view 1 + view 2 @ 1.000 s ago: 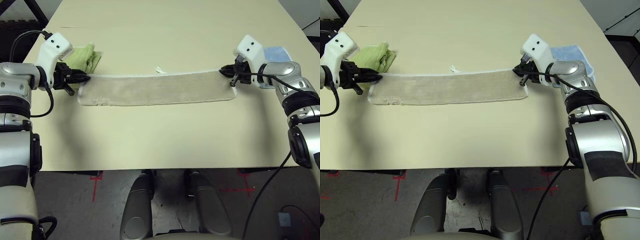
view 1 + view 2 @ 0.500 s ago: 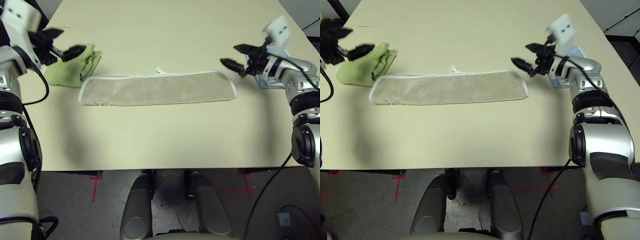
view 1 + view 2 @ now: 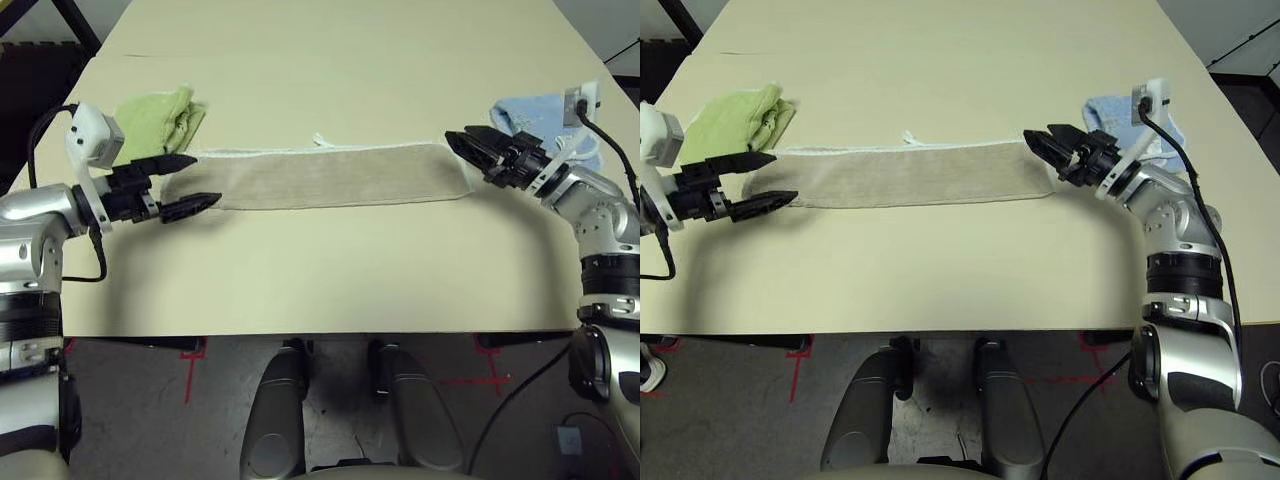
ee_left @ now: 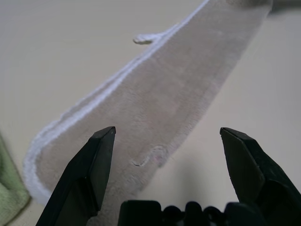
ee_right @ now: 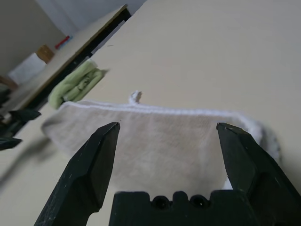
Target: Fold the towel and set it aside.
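With the beige towel point(image 3: 330, 176) lying flat as a long narrow strip across the middle of the table point(image 3: 330, 270), parallel to its near edge, I'd say one lengthwise fold is in and the end-to-end fold comes next. Left gripper point(image 3: 190, 182) hangs at the strip's left end and right gripper point(image 3: 465, 146) at its right end, both with fingers spread wide and holding nothing, so I need to drop each onto its short end, pinch, and carry one end over the other. No containers here; a lime-green towel point(image 3: 160, 115) sits toward the table's far-left corner, just beyond the strip's left end, and a light blue towel point(image 3: 540, 115) lies by the right edge.
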`<action>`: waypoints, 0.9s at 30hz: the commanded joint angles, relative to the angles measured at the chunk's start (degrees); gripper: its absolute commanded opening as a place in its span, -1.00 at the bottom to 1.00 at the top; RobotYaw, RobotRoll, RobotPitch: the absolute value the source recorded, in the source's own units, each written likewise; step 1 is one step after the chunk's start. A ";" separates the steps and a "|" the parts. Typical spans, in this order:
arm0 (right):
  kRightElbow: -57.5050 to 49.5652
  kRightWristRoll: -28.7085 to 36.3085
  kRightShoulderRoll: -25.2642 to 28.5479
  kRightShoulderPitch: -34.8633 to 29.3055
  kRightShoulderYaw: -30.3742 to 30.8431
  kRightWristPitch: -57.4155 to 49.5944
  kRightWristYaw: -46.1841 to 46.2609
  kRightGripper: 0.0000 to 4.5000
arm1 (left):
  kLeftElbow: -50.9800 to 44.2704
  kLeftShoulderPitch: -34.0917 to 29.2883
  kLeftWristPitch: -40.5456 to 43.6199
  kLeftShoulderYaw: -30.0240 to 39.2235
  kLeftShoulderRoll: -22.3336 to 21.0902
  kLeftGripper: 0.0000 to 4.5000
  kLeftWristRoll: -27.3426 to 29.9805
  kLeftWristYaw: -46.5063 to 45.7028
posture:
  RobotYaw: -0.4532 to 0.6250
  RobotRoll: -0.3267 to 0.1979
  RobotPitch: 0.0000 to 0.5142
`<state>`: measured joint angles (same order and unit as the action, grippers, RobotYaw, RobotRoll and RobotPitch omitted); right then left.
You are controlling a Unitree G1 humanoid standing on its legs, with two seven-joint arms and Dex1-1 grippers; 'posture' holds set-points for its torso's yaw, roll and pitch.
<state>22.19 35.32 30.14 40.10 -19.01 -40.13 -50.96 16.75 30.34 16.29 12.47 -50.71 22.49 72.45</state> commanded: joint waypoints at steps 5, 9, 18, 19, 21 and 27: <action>-3.89 4.37 3.81 -4.67 -2.52 -10.19 2.54 0.99 | 0.25 -0.31 -3.48 -0.06 -0.12 1.00 0.46 1.54 | -0.24 0.25 0.04; -7.13 5.07 2.22 -7.30 -2.53 -9.25 3.87 0.99 | 2.08 -0.46 -8.91 -1.16 2.44 1.00 -1.35 -0.33 | -0.24 0.25 0.04; -14.38 17.11 0.18 -13.30 -9.53 -23.91 11.42 0.99 | 4.76 0.56 -12.28 -3.08 4.13 1.00 -1.84 0.40 | -0.25 0.25 0.03; -14.58 18.39 0.02 -13.68 -10.73 -25.65 12.90 0.99 | 5.17 0.78 -12.75 -3.17 4.13 1.00 -1.91 0.51 | -0.25 0.25 0.04; -14.65 20.05 -0.73 -14.15 -13.02 -27.72 16.52 0.99 | 5.98 1.02 -13.73 -3.35 4.12 1.00 -2.15 0.82 | -0.26 0.25 0.03; -15.46 23.10 -2.15 -15.20 -15.81 -30.22 22.80 0.99 | 6.80 1.42 -14.91 -3.14 4.83 1.00 -1.86 0.59 | -0.26 0.25 0.02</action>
<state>8.19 57.25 27.97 26.04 -33.17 -69.68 -29.18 23.35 31.66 2.16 10.01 -46.03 21.03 72.78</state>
